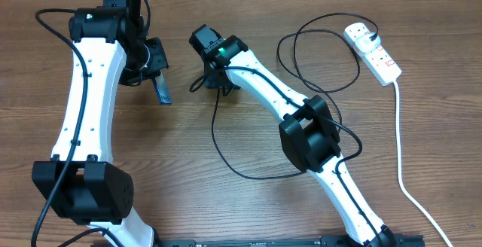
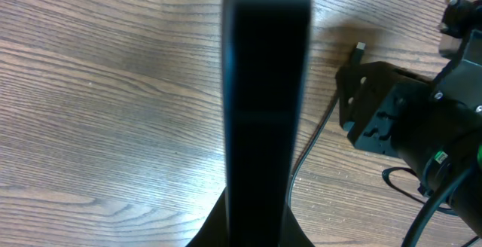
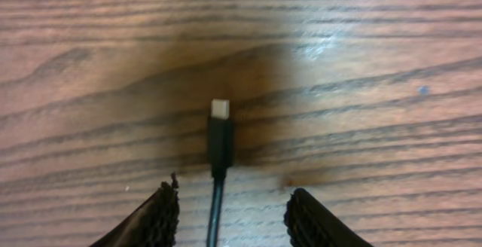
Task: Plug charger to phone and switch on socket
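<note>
**Right end effector over the charger tip; phone held up on the left**

- Right end effector (image 3: 233, 196): jaws partly apart, one finger (image 3: 154, 217) on each side of the charger (image 3: 219, 138). Gaps show on both sides, so no grip yet. The small plug tip lies flat on the table (image 1: 181, 202), pointing to the top of the wrist frame, just ahead of the fingertips.
- Left end effector (image 1: 157, 77): closed on the phone (image 1: 163, 90). It is held off the table, upper left of the overhead frame. In the left wrist view it is edge-on, a dark bar up the middle. Which edge has the port, cannot tell.
- Outward: the black cable loops across the centre of the overhead frame and runs up to the socket (image 1: 374, 49) at upper right. Its white head looks seated there. White cord (image 1: 399, 149) trails down the right edge. Whether the red switches are on or off, too small to tell.

Step in hand, by my reading: picking up the plug tip. Plugging and switching are not yet done.

Next move calls for:
- closing on the stiff plug body, not the limp cable behind it;
- lifting with the tip sticking out past the fingers;
- lining the tip up squarely with the phone's port, well apart to the left.

Risk: the tip swivels in the grip.
</note>
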